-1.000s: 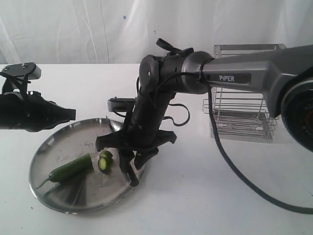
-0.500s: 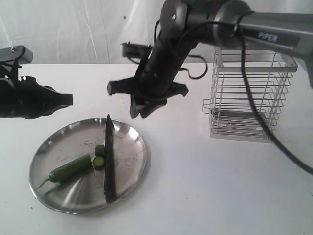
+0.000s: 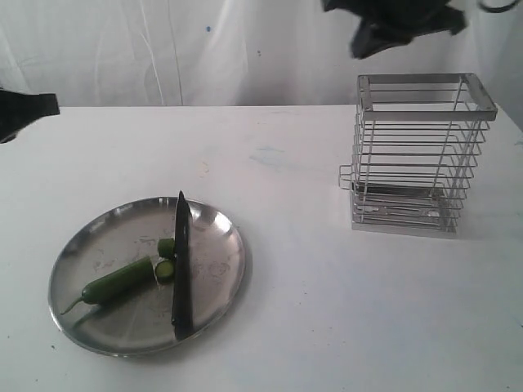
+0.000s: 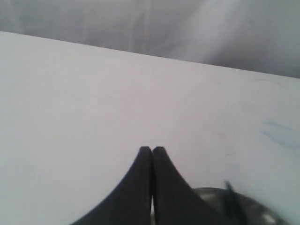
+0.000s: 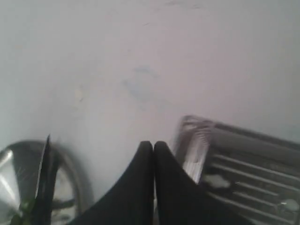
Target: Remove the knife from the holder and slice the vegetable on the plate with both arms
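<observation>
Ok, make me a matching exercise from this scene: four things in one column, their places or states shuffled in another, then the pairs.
Things:
1. knife
2. vegetable
3. holder
4. left gripper

States:
A. fingers shut, holding nothing
B. stands upright on the table, right of the plate
C. lies across the plate, released
D. green, one end cut into slices

Pairs: 1-C, 2-D, 3-B, 4-A

a staged lab: white table (image 3: 310, 310), draped white backdrop (image 3: 163, 49).

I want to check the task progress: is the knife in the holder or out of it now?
Out. The knife lies flat on the plate, beside the cut vegetable. The holder stands apart with nothing in it.
</observation>
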Robot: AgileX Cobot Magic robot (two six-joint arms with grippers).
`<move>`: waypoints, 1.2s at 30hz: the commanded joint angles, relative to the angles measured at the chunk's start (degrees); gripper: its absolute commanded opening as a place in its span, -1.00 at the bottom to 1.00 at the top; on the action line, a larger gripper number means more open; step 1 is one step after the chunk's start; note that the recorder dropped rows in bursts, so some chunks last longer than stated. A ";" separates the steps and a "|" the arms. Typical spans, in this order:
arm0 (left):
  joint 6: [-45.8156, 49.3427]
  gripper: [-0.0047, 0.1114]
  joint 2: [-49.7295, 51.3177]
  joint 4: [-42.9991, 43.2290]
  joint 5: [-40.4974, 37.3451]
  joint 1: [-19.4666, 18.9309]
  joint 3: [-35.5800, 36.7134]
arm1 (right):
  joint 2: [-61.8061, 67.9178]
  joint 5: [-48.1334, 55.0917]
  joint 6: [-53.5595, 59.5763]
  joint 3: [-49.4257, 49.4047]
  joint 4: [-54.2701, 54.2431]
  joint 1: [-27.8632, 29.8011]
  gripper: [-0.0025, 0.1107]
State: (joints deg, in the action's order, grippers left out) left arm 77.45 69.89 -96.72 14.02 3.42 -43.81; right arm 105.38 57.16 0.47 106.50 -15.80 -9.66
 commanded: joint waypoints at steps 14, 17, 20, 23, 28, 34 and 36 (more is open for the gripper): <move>13.96 -0.92 -30.66 -3.23 2.07 -4.46 5.72 | -26.09 -19.67 5.12 -22.65 -1.58 29.87 -0.96; 17.00 -0.92 -37.11 -3.23 -0.87 -4.46 7.76 | -32.79 -25.32 9.48 -31.34 -2.84 27.68 -0.96; 17.49 -0.92 -42.70 -3.23 -2.99 -4.46 9.84 | -40.10 -30.26 11.56 -40.97 -2.84 24.33 -0.96; 17.37 -0.92 -47.06 -3.23 -1.95 -4.46 11.69 | -49.80 -39.25 13.83 -50.39 -2.84 20.27 -0.96; 17.37 -0.92 -49.57 -3.23 1.16 -4.46 12.42 | -66.32 -47.60 14.80 -61.97 -2.18 17.10 -0.96; 17.50 -0.92 -49.81 -3.23 1.32 -4.10 12.42 | -74.48 -47.18 14.36 -70.52 -4.74 16.98 -0.96; 17.50 -0.92 -49.81 -3.23 1.32 -4.10 12.42 | -75.45 -46.94 15.37 -70.73 -4.65 16.98 -0.96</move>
State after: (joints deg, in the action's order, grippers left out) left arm 94.69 20.65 -98.76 14.89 -0.79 -31.48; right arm 31.39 10.66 14.54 36.94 -19.74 7.47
